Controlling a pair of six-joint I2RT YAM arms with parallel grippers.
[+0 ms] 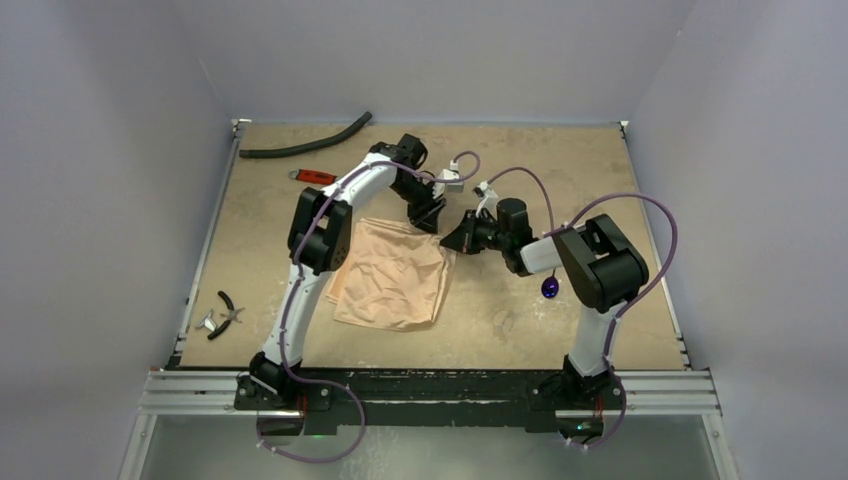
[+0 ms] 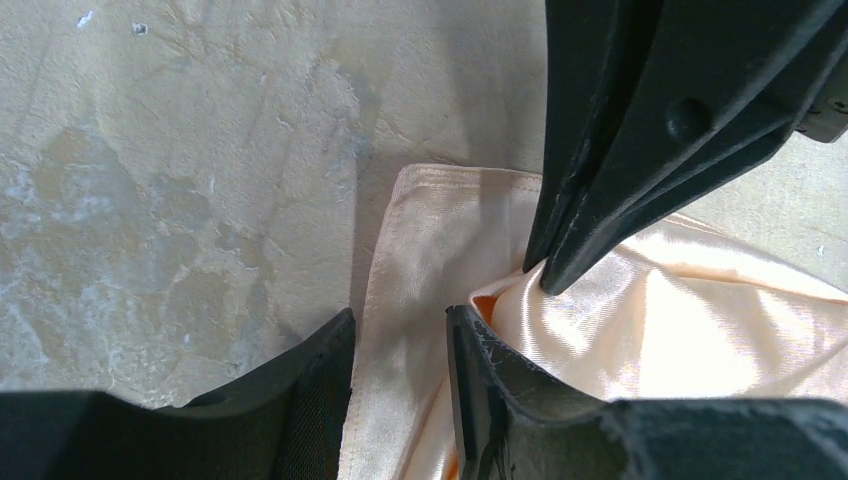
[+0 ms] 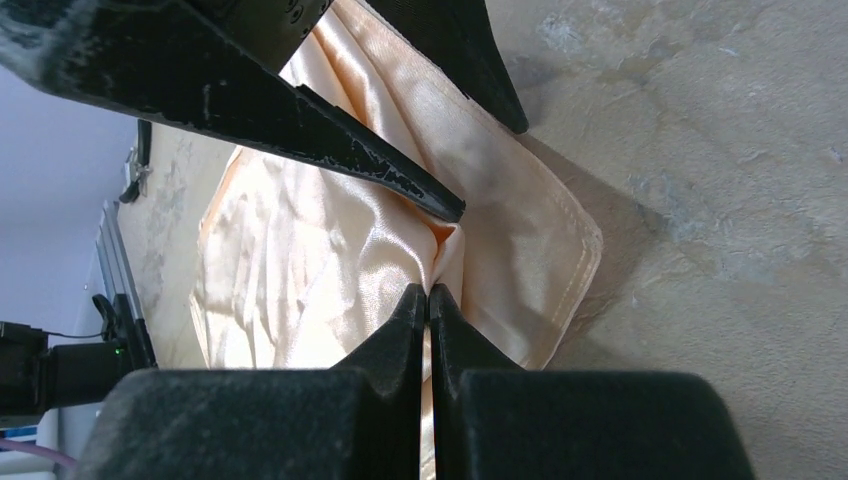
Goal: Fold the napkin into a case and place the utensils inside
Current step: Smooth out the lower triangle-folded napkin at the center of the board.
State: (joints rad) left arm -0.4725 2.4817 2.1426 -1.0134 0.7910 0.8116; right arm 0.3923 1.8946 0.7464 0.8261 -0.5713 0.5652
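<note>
We look down on a mottled tan table (image 1: 560,180) boxed in by plain pale walls (image 1: 120,150) on three sides, with a metal rail (image 1: 430,385) along its near edge. The peach napkin (image 1: 395,275) lies rumpled left of centre. The right end effector (image 3: 428,292) is clamped on a fold at the napkin's far right corner. The left end effector (image 2: 400,325) straddles the hem there, fingers narrowly apart. A purple spoon (image 1: 550,288) lies beneath the right arm. A black hose (image 1: 305,140) and red-handled wrench (image 1: 315,177) lie far left.
</note>
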